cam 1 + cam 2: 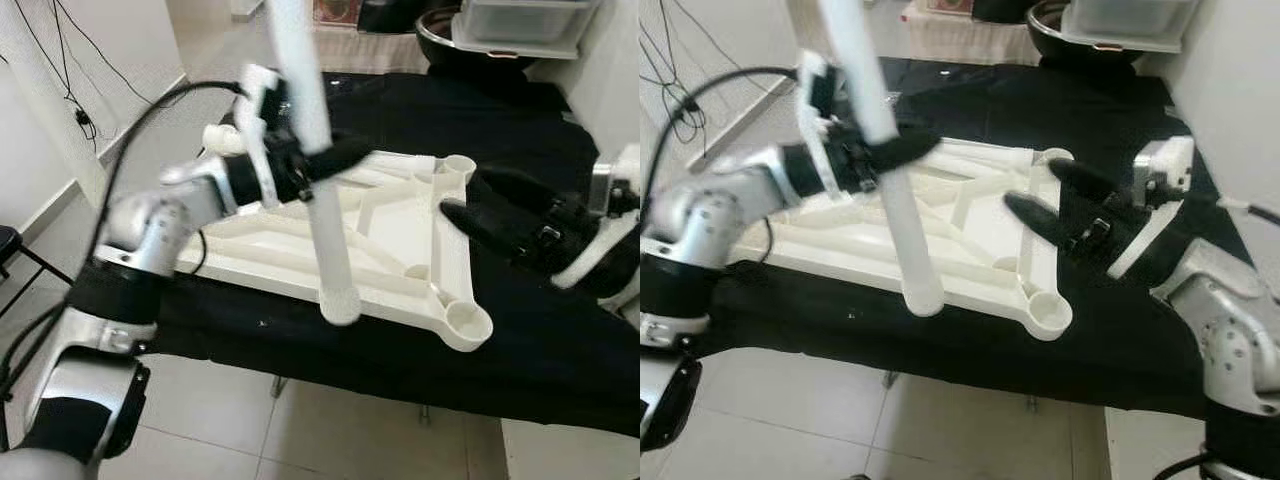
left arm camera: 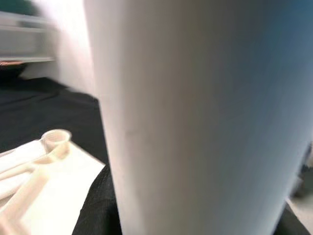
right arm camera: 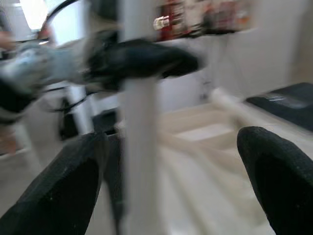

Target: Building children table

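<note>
White plastic table leg [image 1: 318,170], clamped nearly upright in the left gripper [image 1: 318,160] above the upturned tabletop [image 1: 400,235], seems bound for a corner socket [image 1: 467,320], while the right gripper [image 1: 1060,200] moves open beside the tabletop.

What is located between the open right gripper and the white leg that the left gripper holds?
In the right eye view, only the ribbed underside of the tabletop lies between the right gripper and the white leg; the left gripper holds it.

Bright, even daylight; heavy motion blur
</note>
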Robot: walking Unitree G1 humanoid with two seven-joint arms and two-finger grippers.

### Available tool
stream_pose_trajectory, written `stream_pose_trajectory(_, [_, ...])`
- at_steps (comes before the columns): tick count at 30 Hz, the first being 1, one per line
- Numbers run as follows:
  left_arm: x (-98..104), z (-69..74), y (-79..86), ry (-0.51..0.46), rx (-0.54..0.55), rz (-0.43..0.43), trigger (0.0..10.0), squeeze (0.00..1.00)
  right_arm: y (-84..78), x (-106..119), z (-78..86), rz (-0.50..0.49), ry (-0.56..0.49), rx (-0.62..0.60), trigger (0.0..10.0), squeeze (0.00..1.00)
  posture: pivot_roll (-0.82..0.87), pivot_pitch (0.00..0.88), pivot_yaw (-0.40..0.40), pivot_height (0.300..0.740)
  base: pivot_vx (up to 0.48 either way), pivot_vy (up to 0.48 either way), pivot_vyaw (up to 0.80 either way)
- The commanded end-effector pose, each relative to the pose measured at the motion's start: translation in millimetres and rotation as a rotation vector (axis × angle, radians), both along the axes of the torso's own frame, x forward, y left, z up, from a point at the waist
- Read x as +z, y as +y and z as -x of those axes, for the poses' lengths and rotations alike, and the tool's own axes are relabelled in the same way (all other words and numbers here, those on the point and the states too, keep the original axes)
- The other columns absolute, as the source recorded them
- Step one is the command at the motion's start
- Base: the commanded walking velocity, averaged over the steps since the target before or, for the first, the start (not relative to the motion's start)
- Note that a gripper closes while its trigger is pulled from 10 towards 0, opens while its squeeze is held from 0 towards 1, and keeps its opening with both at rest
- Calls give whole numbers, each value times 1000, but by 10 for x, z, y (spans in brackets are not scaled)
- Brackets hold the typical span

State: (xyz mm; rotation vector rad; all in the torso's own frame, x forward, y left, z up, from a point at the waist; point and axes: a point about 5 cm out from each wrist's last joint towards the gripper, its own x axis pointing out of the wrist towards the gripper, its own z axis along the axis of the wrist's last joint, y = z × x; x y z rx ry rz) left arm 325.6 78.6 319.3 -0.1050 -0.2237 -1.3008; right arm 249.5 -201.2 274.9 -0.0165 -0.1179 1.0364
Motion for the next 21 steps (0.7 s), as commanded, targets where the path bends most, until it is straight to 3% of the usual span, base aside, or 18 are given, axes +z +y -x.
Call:
stream_pose_trajectory(1, [-33, 99, -44, -69, -80, -15, 0, 0, 245, -153, 78, 44, 81, 155, 10000, 329, -8, 120, 9, 740, 0, 0, 0])
stream_pose_trajectory(2, [-62, 143, -61, -80, -128, -18, 0, 0, 351, -225, 99, 64, 111, 207, 10000, 0, -8, 121, 10, 740, 0, 0, 0])
stream_pose_trajectory(4, [-79, 191, -73, -88, -178, -13, 0, 0, 427, -291, 109, 87, 129, 237, 10000, 0, -3, 121, 7, 740, 0, 0, 0])
stream_pose_trajectory(6, [-69, 283, -74, -97, -276, 32, 0, 0, 581, -462, -31, 98, 166, 182, 10000, 0, -1, 120, 4, 740, 0, 0, 0])
stream_pose_trajectory(15, [-80, 284, -88, -121, -295, 40, 0, 0, 743, -508, -98, 10, 211, 163, 10000, 0, -7, 116, 6, 740, 0, 0, 0])
stream_pose_trajectory(21, [-86, 281, -108, -124, -307, 46, 0, 0, 817, -589, -159, 12, 235, 104, 10000, 0, -9, 113, 8, 740, 0, 0, 0])
